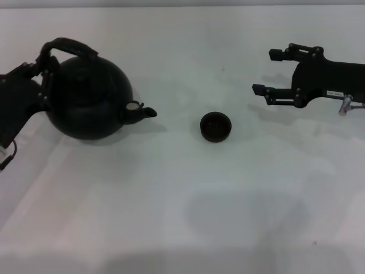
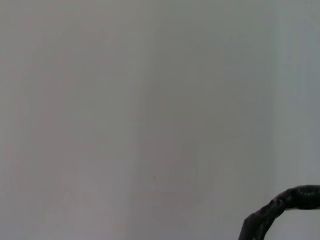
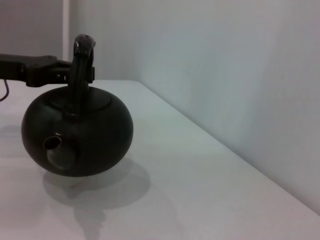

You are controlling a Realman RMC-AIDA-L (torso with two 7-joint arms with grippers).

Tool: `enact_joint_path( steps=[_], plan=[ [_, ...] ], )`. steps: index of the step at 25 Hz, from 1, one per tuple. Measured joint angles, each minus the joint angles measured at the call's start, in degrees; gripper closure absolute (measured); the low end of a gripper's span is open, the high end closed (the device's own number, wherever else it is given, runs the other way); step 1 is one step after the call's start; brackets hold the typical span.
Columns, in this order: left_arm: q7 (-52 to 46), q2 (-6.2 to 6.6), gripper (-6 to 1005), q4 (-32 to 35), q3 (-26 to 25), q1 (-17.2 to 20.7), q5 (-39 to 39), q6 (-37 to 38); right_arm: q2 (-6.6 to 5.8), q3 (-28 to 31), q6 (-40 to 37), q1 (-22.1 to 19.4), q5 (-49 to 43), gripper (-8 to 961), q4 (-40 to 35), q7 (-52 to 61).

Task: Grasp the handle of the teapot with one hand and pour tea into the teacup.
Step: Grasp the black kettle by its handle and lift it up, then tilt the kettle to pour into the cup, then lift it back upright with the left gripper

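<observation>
The round matte-black teapot (image 1: pixel 88 100) hangs just above the white table at the left, its spout (image 1: pixel 142 112) pointing right toward the teacup. Its arched handle (image 1: pixel 68 45) loops over the top. My left gripper (image 1: pixel 44 77) is at the handle's left end and is shut on it. The right wrist view shows the teapot (image 3: pixel 77 132) with the left gripper (image 3: pixel 47 72) against the upright handle (image 3: pixel 80 70). A piece of the handle (image 2: pixel 280 207) shows in the left wrist view. The small black teacup (image 1: pixel 216 126) stands apart, right of the spout. My right gripper (image 1: pixel 267 71) is open and empty at the far right.
The white table (image 1: pixel 182 217) spreads in front of the teapot and the cup. A pale wall (image 3: pixel 225 60) runs along the table's far edge. Nothing but the cup stands on the table.
</observation>
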Motion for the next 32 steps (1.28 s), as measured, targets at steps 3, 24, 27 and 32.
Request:
enact_joint_path(
  steps=[3, 24, 27, 32],
  plan=[
    [-3.6, 0.14, 872, 4.2, 0.0, -0.2, 3.6, -4.2, 0.03, 1.2, -0.2, -0.2, 0.1, 105, 1.0, -0.2],
    [-41.7, -0.28, 872, 40.3, 9.1, 3.1, 26.5, -29.9, -0.14, 8.5, 0.3, -2.2, 3.0, 109, 2.8, -1.9],
    [-47.4, -0.29, 872, 45.1, 12.1, 3.8, 30.5, -34.0, -0.14, 10.2, 0.5, -2.3, 3.0, 109, 3.2, -2.3],
    [-57.6, -0.29, 872, 52.0, 14.8, 4.2, 39.9, -37.4, -0.14, 13.8, 0.9, -2.6, 3.2, 109, 3.3, -2.5]
  ],
)
